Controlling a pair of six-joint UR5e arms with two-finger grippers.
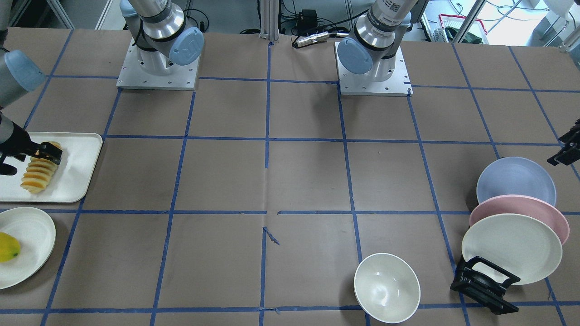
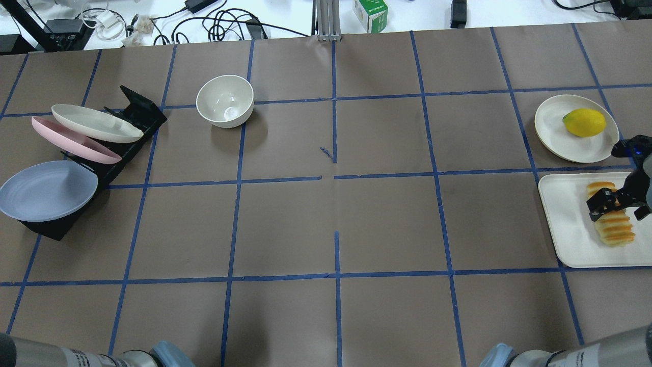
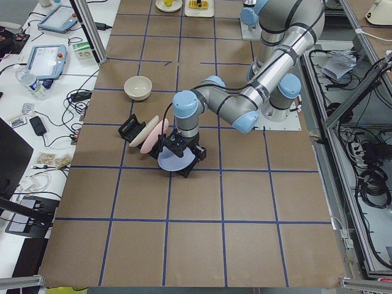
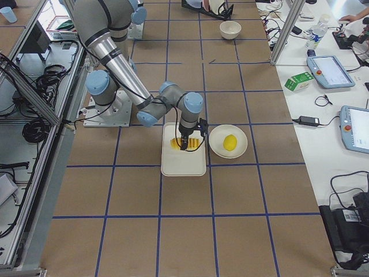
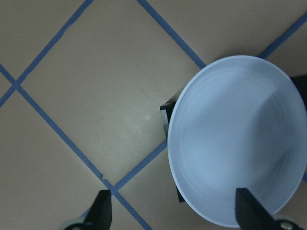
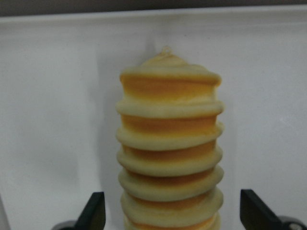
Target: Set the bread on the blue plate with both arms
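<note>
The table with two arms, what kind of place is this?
Probably a robotics lab: the left arm and right arm are bolted to a table gridded with blue tape, and control tablets and cables lie on the bench beside it.

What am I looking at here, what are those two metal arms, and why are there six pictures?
Those are two silver robot arms, left and right, bolted to a brown table marked with blue tape. Four pictures come from fixed cameras: above, in front and at each end. Two come from cameras on the wrists.

The right pincer hangs open, its fingers either side of the ridged orange-yellow bread loaf on a white rectangular tray.

The left pincer hangs open over the pale blue round plate, which leans in a black rack with a pink plate and a cream plate.

There is also a white bowl and a yellow fruit on a cream dish. Nothing is held.
</note>
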